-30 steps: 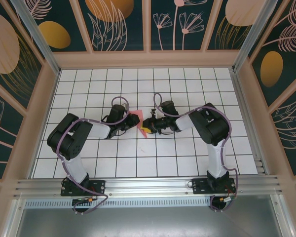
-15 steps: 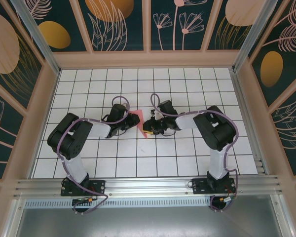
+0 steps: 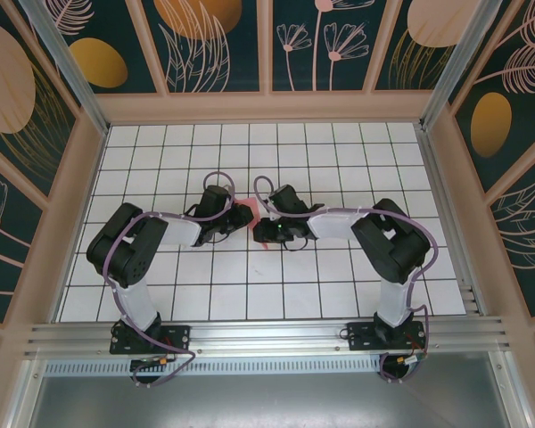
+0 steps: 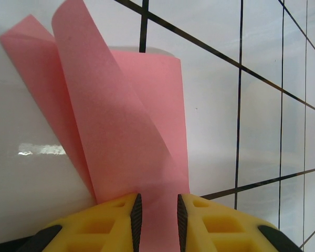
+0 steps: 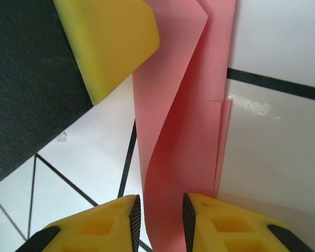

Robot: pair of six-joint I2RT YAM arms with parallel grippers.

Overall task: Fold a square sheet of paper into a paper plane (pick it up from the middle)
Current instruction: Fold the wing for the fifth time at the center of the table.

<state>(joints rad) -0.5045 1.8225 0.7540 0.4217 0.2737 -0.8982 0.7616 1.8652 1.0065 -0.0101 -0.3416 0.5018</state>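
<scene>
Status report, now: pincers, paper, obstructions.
Both at the pink sheet: left pincer, right pincer; paper in each narrow gap, grip unconfirmed. Sheet part-folded, flap curling up. Pincers nose to nose, tight quarters.

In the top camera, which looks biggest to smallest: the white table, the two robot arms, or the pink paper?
1. the white table
2. the left arm and the right arm, which look about the same, so tied
3. the pink paper, smallest
</scene>
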